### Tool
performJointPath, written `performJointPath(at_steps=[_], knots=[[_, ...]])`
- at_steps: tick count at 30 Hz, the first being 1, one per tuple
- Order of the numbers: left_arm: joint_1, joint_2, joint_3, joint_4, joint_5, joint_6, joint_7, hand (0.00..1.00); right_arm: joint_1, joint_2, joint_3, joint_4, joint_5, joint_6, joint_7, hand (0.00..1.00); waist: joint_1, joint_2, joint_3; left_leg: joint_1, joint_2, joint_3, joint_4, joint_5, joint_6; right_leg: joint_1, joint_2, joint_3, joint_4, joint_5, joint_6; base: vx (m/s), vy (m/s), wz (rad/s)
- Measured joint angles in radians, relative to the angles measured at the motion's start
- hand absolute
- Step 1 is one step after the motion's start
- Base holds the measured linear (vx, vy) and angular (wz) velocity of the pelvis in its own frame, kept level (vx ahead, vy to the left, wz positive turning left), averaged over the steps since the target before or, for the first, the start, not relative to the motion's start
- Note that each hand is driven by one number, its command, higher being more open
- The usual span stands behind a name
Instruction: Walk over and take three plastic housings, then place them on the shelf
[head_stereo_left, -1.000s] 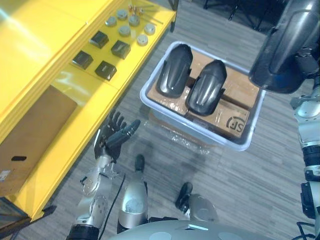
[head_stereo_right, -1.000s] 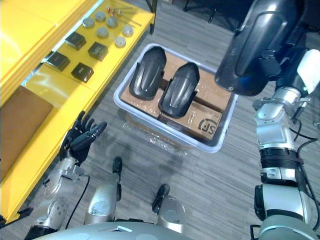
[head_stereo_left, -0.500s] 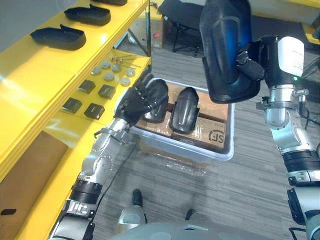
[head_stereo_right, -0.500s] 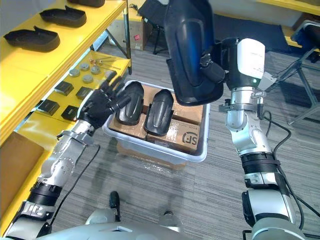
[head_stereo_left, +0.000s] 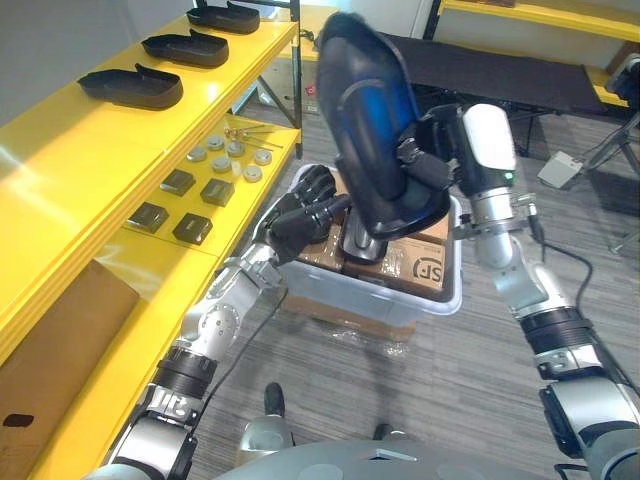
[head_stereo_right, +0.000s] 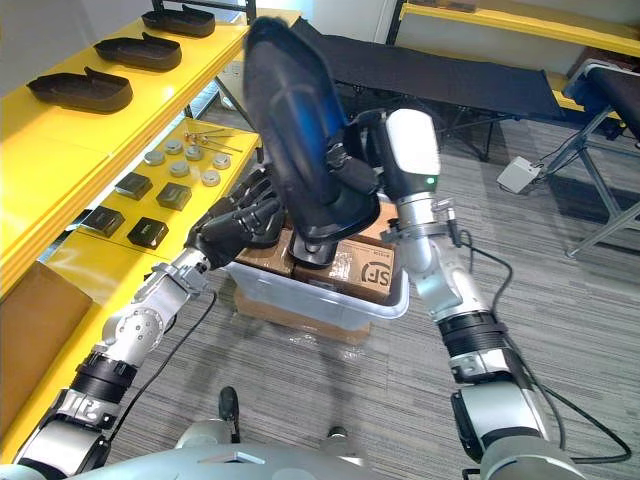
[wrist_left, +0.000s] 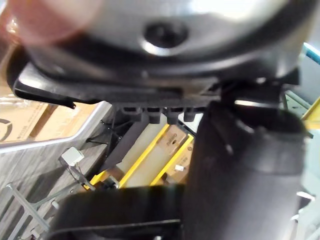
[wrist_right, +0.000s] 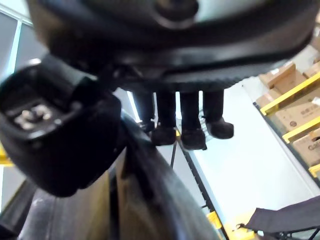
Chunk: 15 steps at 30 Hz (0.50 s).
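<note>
Left hand (head_stereo_left: 300, 212) reaches forward on a bent arm to the left corner of the bin (head_stereo_left: 400, 300), fingers loosely spread and holding nothing. It is close by the lower end of the housing, but I cannot tell whether it touches. Right hand (head_stereo_left: 432, 170), forearm upright, clasps the plastic housing (head_stereo_left: 365, 120), a large glossy dark shell with a rounded back, tilted above the bin. Below it, a second housing (head_stereo_left: 362, 243) lies on cardboard boxes (head_stereo_left: 415, 262) in the pale plastic bin. Farther left, three more housings (head_stereo_left: 131, 87) sit along the yellow shelf (head_stereo_left: 90, 150).
</note>
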Motion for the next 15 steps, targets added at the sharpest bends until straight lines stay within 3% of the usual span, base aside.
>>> performJointPath(at_steps=[7, 8, 15], knots=[[-0.009, -0.028, -0.011, -0.001, -0.07, -0.06, -0.019, 1.0, 0.007, 0.049, 0.062, 0.014, -0.002, -0.012, 0.025, 0.0, 0.001, 0.0, 0.0, 0.01, -0.002, -0.009, 0.0, 0.006, 0.007, 0.015, -0.001, -0.006, 0.0, 0.001, 0.001, 0.01, 0.0, 0.03], [-0.009, -0.03, -0.016, -0.002, -0.07, -0.064, -0.02, 0.0, 0.011, 0.049, 0.075, 0.017, -0.002, -0.014, 0.026, 0.0, 0.001, 0.0, 0.0, 0.015, -0.003, -0.01, 0.0, 0.006, 0.007, 0.021, -0.001, -0.007, 0.0, 0.001, 0.001, 0.0, 0.0, 0.0], [-0.009, -0.037, -0.033, -0.005, -0.044, -0.09, -0.001, 0.0, 0.043, 0.072, 0.09, 0.033, 0.012, -0.013, 0.025, 0.0, 0.002, 0.0, 0.0, 0.015, -0.001, -0.016, 0.0, 0.002, 0.002, 0.022, 0.001, -0.008, 0.0, -0.001, -0.002, 0.0, 0.0, 0.0]])
